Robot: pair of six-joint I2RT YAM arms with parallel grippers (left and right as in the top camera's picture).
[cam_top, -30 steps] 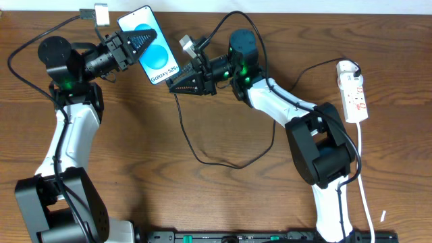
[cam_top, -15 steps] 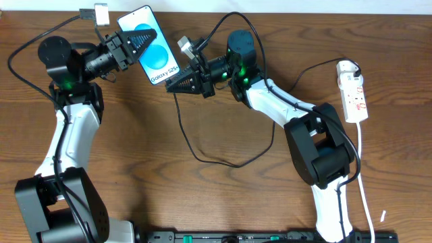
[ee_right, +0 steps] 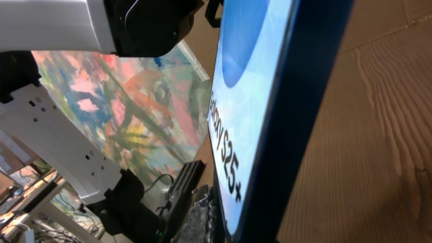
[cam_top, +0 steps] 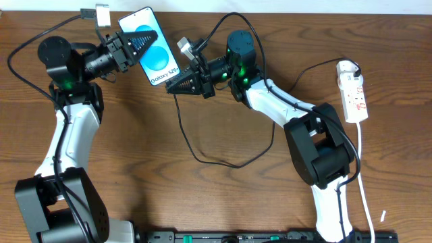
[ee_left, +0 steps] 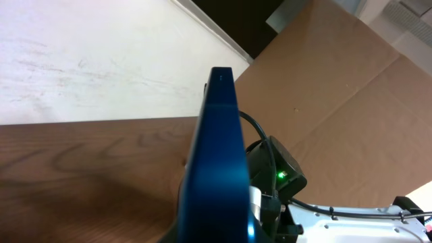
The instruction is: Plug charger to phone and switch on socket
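The phone [cam_top: 160,59], blue screen up, is held above the table at the back left with my left gripper [cam_top: 150,35] shut on its upper half. In the left wrist view the phone [ee_left: 217,155] stands edge-on in the jaws. My right gripper [cam_top: 172,86] is shut at the phone's lower end, and the thin black charger [cam_top: 179,120] comes out from under its tip and loops across the table. The phone [ee_right: 250,101] stands large in the right wrist view, so the plug tip is hidden. The white socket [cam_top: 356,94] lies at the far right, away from both grippers.
The socket's white cord [cam_top: 361,169] runs down the right side toward the front edge. The charger's loop [cam_top: 233,165] lies on the wood between the two arms. A black rail [cam_top: 256,237] lines the front edge. The right arm's elbow [cam_top: 320,145] sits near the socket.
My right gripper has shut and edged a little left toward the phone's lower end. The left gripper and the phone have hardly moved.
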